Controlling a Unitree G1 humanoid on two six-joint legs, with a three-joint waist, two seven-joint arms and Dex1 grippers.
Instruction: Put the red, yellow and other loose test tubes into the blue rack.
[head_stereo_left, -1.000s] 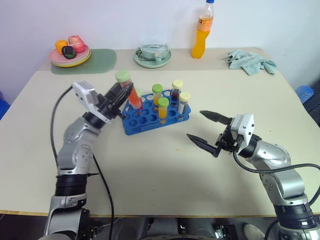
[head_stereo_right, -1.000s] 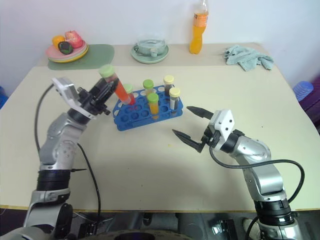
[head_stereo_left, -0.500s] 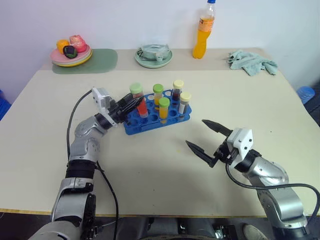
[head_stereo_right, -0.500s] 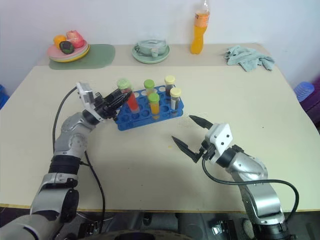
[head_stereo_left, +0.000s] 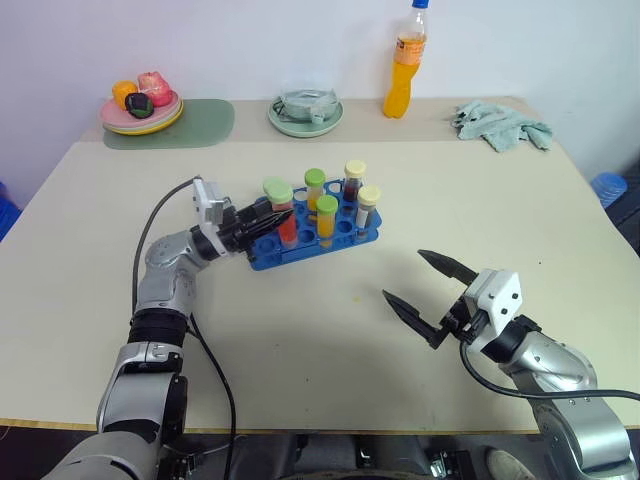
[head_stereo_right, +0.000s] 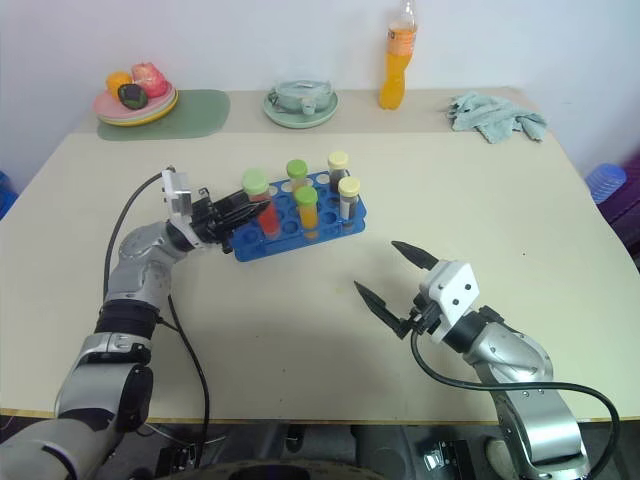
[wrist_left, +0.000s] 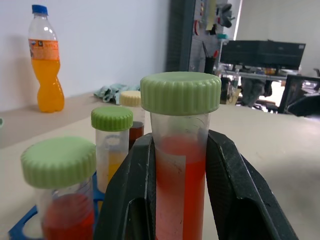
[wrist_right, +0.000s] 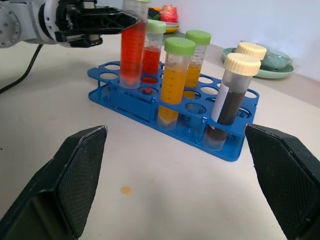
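Note:
The blue rack (head_stereo_left: 345, 238) stands mid-table with several capped tubes upright in it, yellow ones with green caps and dark ones with cream caps. My left gripper (head_stereo_left: 276, 213) is shut on a red test tube (head_stereo_left: 282, 212) with a green cap. It holds the tube nearly upright at the rack's left end, lower end down at a hole (wrist_right: 131, 80). In the left wrist view both fingers (wrist_left: 129, 200) clamp the red tube (wrist_left: 180, 170). My right gripper (head_stereo_left: 403, 275) hangs open and empty over bare table, to the near right of the rack.
Along the far edge are a plate of fruit (head_stereo_left: 140, 105) on a green mat (head_stereo_left: 190, 124), a bowl on a saucer (head_stereo_left: 305, 108), an orange drink bottle (head_stereo_left: 403, 70) and a teal cloth (head_stereo_left: 500, 125). A cable trails from my left wrist.
My left gripper has brought the red tube from tilted above the rack down to nearly upright at its left end. The right gripper has drawn back toward me, still open.

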